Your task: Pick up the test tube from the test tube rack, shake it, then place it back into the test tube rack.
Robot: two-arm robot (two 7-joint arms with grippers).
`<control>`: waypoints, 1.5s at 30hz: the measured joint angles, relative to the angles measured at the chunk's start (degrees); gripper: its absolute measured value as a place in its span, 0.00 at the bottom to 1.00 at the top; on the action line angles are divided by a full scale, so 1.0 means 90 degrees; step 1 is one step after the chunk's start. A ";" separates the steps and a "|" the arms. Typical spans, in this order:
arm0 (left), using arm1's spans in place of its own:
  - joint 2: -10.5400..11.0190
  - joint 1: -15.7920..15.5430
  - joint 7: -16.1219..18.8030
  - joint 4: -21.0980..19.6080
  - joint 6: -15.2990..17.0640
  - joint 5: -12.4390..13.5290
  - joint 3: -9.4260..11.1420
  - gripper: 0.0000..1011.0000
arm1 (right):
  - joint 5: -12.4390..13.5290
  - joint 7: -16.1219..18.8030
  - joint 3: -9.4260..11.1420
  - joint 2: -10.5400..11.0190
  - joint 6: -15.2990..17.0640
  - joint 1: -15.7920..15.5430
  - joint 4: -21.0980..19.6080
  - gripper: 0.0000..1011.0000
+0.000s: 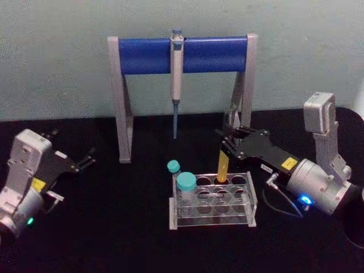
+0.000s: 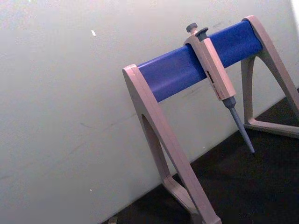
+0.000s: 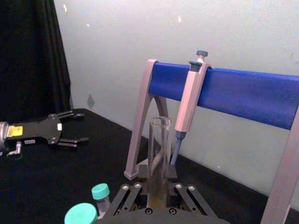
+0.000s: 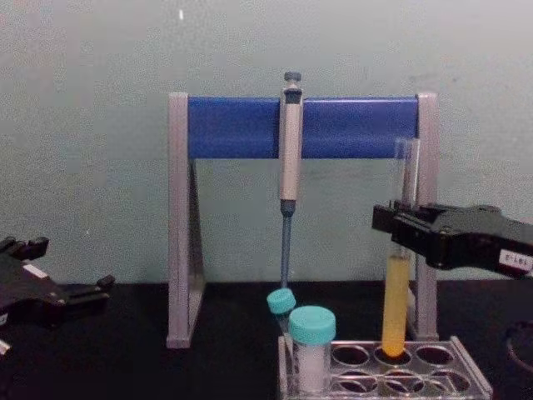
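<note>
1. Test tube front and centre: it stands upright, yellow liquid in its lower part, its foot at the mouth of a back-row hole of the test tube rack near the middle of the black bench.
2. And there's the right gripper, reaching in from the bench's right side, fingers closed around the glass just above the liquid line.
3. From the right wrist view the tube's open mouth rises straight up between the finger linkages, so that grip looks square on.
4. Here's what the next move turns on: the tube's long axis is vertical and the gripper holds it from the side, so the way into the hole, I'd judge, is straight down along that axis.
5. Whether the foot is fully clear of its hole or just inside it, I can't tell.
6. Close neighbours to watch: two teal-capped vials at the rack's left end, and behind, the pipette hanging from the blue-barred pipette stand along the bench's rear edge.
7. The right arm is plainly the nearer one; the left gripper sits parked well apart near the left edge, fingers spread open and holding nothing.
</note>
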 joint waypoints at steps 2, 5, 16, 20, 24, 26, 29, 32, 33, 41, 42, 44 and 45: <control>0.0000 0.0000 0.0000 0.0000 0.0000 0.0000 0.0000 1.00 | -0.0012 -0.0003 -0.0007 -0.0011 0.0000 0.0005 0.0026 0.23; 0.0000 0.0000 0.0000 0.0000 0.0000 0.0000 0.0000 1.00 | -0.0037 -0.0008 -0.0023 -0.0025 0.0000 0.0009 0.0068 0.23; 0.0000 0.0000 0.0000 0.0000 0.0000 0.0000 0.0000 1.00 | -0.0147 -0.0069 -0.0070 -0.0056 0.0066 -0.0050 0.0152 0.23; 0.0000 0.0000 0.0000 0.0000 0.0000 0.0000 0.0000 1.00 | -0.0174 -0.0074 -0.0087 -0.0074 0.0096 -0.0076 0.0188 0.23; 0.0000 0.0000 0.0000 0.0000 0.0000 0.0000 0.0000 1.00 | -0.0200 -0.0081 -0.0100 -0.0091 0.0117 -0.0091 0.0212 0.23; 0.0000 -0.0001 0.0000 0.0000 0.0000 -0.0001 0.0000 1.00 | -0.0213 -0.0083 -0.0105 -0.0098 0.0127 -0.0099 0.0227 0.23; 0.0000 0.0000 0.0000 0.0000 0.0000 0.0000 0.0000 1.00 | -0.0225 -0.0090 -0.0112 -0.0107 0.0138 -0.0107 0.0238 0.23; 0.0000 0.0000 0.0000 0.0000 0.0000 0.0000 0.0000 1.00 | -0.0243 -0.0097 -0.0124 -0.0115 0.0168 -0.0120 0.0257 0.23; 0.0000 0.0000 0.0000 0.0000 0.0000 0.0000 0.0000 1.00 | -0.0261 -0.0105 -0.0132 -0.0119 0.0182 -0.0127 0.0264 0.23; 0.0000 0.0000 0.0000 0.0000 0.0000 0.0000 0.0000 1.00 | -0.0331 -0.0133 -0.0150 -0.0144 0.0214 -0.0153 0.0335 0.23; 0.0000 0.0000 0.0000 0.0000 0.0000 0.0000 0.0000 1.00 | -0.0340 -0.0140 -0.0150 -0.0151 0.0217 -0.0156 0.0348 0.23; 0.0000 0.0000 0.0000 0.0000 0.0000 0.0000 0.0000 1.00 | -0.0349 -0.0148 -0.0149 -0.0159 0.0223 -0.0157 0.0359 0.23; 0.0000 -0.0001 0.0000 0.0000 0.0000 -0.0001 0.0000 1.00 | -0.0354 -0.0154 -0.0146 -0.0168 0.0227 -0.0157 0.0371 0.23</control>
